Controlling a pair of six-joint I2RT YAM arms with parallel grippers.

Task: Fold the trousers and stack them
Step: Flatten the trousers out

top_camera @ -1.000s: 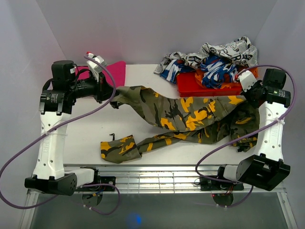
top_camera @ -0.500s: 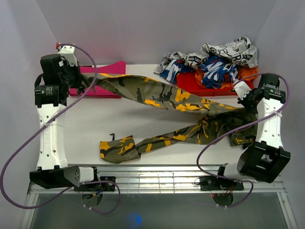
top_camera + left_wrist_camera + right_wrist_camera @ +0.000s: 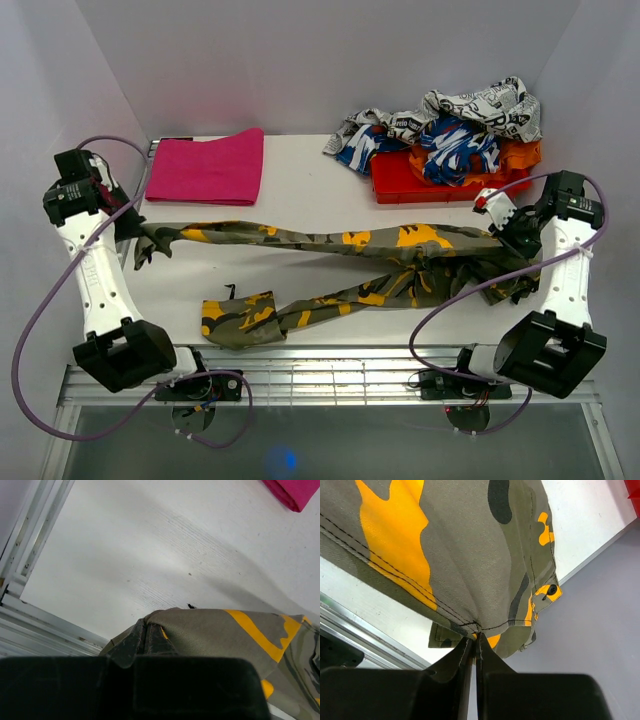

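Note:
The camouflage trousers (image 3: 330,245) are stretched left to right across the table between my two grippers. One leg runs taut from left to right; the other leg (image 3: 250,312) lies slack toward the front edge. My left gripper (image 3: 128,232) is shut on the leg's end at the far left; the wrist view shows the olive and yellow cloth (image 3: 220,635) pinched in the left gripper (image 3: 146,630). My right gripper (image 3: 512,240) is shut on the waist end at the right; the wrist view shows the cloth (image 3: 455,555) hanging from the right gripper (image 3: 476,641).
A folded pink cloth (image 3: 205,165) lies at the back left. A red tray (image 3: 400,180) at the back right holds orange, blue-and-white and newsprint-patterned garments (image 3: 470,120). Walls stand close on both sides. The table's metal edge (image 3: 25,555) shows in the left wrist view.
My left gripper has swung from the back left forward and outward, pulling the leg off the pink cloth and straight. My right gripper shifted slightly left. The trousers are now stretched flatter.

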